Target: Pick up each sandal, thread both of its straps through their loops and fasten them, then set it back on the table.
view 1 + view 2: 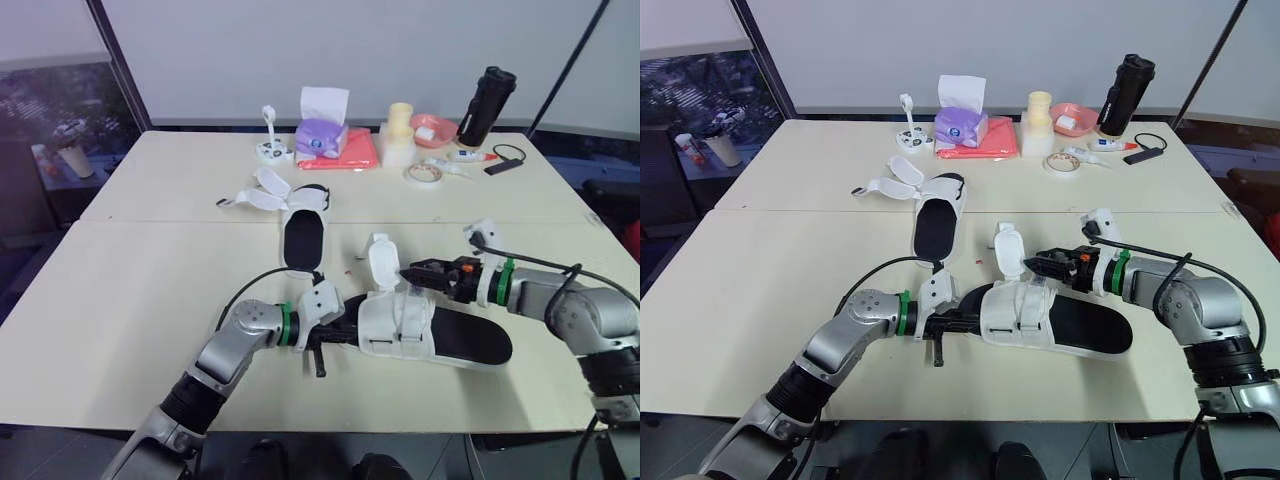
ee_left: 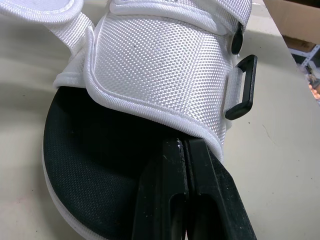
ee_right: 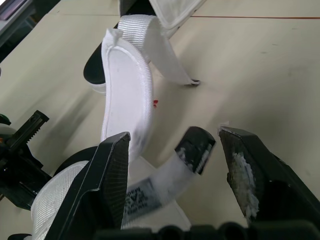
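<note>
The near sandal [image 1: 440, 335], black sole with a white upper, lies at the table's front centre. My left gripper [image 1: 338, 330] is shut on its toe end; in the left wrist view the fingers [image 2: 165, 200] pinch the edge of the upper beside a black loop [image 2: 241, 87]. One white strap [image 1: 382, 262] stands up from this sandal. My right gripper [image 1: 406, 271] is open just to its right, and in the right wrist view a second strap's black-tipped end [image 3: 195, 147] lies between the spread fingers [image 3: 107, 175]. The far sandal [image 1: 300, 235] lies mid-table with its straps [image 1: 262, 195] splayed open.
Along the back edge stand a purple tissue box [image 1: 322, 135] on a red pad [image 1: 345, 152], a cream container [image 1: 400, 135], a pink bowl [image 1: 435, 128], a black bottle [image 1: 487, 105], a tape roll [image 1: 424, 173] and a small white gadget [image 1: 270, 145].
</note>
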`<state>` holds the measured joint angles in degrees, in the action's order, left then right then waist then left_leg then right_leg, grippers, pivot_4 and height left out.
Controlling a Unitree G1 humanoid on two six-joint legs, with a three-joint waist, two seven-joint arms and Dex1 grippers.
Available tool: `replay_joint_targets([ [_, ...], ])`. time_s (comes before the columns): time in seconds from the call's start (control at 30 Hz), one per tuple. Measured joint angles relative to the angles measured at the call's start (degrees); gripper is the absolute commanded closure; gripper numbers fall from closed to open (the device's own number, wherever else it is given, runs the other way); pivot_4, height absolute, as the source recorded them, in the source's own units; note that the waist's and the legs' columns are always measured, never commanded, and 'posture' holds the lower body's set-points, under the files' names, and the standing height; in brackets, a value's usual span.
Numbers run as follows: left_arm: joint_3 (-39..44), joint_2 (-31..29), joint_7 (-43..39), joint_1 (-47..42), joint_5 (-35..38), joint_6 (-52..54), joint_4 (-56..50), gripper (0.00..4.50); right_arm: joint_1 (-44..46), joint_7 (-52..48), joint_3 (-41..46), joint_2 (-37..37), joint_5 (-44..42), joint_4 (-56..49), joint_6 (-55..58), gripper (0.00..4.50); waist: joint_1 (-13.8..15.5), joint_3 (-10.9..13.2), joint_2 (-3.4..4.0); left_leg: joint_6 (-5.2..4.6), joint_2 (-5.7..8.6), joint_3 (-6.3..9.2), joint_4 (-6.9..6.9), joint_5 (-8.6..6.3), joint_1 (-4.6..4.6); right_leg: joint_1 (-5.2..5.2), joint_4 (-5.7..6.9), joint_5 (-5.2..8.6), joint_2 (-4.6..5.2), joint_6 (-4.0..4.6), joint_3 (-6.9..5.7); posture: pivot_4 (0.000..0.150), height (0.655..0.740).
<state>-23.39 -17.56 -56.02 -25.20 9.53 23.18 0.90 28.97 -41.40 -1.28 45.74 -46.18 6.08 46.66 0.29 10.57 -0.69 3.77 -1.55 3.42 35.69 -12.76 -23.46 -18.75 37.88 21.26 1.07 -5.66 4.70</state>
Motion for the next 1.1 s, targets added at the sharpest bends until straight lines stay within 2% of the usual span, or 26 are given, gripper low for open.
replay_joint_targets([
  [0.13,0.0,0.2,0.1,0.2,0.1,0.0,0.0,4.50,0.4,-1.3,1.6,-1.6,0.9,0.6,1.1,4.42,0.2,0.0,0.00,0.00,0.00,0.00,-0.01,0.00,0.00,0.00,0.00,0.00,0.00,0.00,0.00,0.150,0.7400],
  [0.37,0.0,0.2,0.4,0.4,0.2,0.0,-0.1,4.50,0.4,-3.2,6.5,-2.5,-0.4,-0.1,4.2,4.47,0.2,0.0,0.00,0.00,0.00,0.00,-0.01,0.00,0.00,0.00,0.00,0.00,0.00,0.00,-0.02,0.150,0.7400],
  [0.6,0.0,0.2,0.5,0.4,0.3,0.0,-0.1,4.50,1.1,-4.3,14.8,-5.7,-10.2,-3.4,10.6,4.47,0.2,0.0,0.00,0.00,0.00,0.01,-0.01,0.00,0.00,0.01,0.00,0.00,-0.01,-0.01,-0.02,0.150,0.7400],
  [0.73,0.0,0.2,0.5,0.4,0.3,0.0,-0.1,4.50,1.1,-3.4,15.4,-7.2,-10.9,-3.7,11.4,4.47,0.2,0.0,0.01,0.00,0.00,-0.01,-0.01,0.00,0.00,0.00,0.00,0.00,0.00,-0.01,-0.01,0.150,0.7400],
  [0.93,0.2,0.1,0.6,0.6,0.4,0.0,-0.1,4.50,1.9,-1.0,13.9,-9.4,-6.6,-2.6,9.6,4.47,0.1,0.0,0.02,0.00,0.00,-0.01,-0.01,0.00,0.01,0.00,0.00,0.00,0.00,-0.01,-0.01,0.150,0.7400],
  [1.1,0.2,0.2,1.0,0.7,0.5,0.0,-0.1,4.50,3.5,1.3,9.2,-10.7,2.6,4.4,5.2,4.47,0.0,0.0,0.02,0.00,0.00,-0.02,0.00,0.00,0.02,-0.01,0.00,-0.01,0.00,-0.01,-0.01,0.150,0.7400],
])
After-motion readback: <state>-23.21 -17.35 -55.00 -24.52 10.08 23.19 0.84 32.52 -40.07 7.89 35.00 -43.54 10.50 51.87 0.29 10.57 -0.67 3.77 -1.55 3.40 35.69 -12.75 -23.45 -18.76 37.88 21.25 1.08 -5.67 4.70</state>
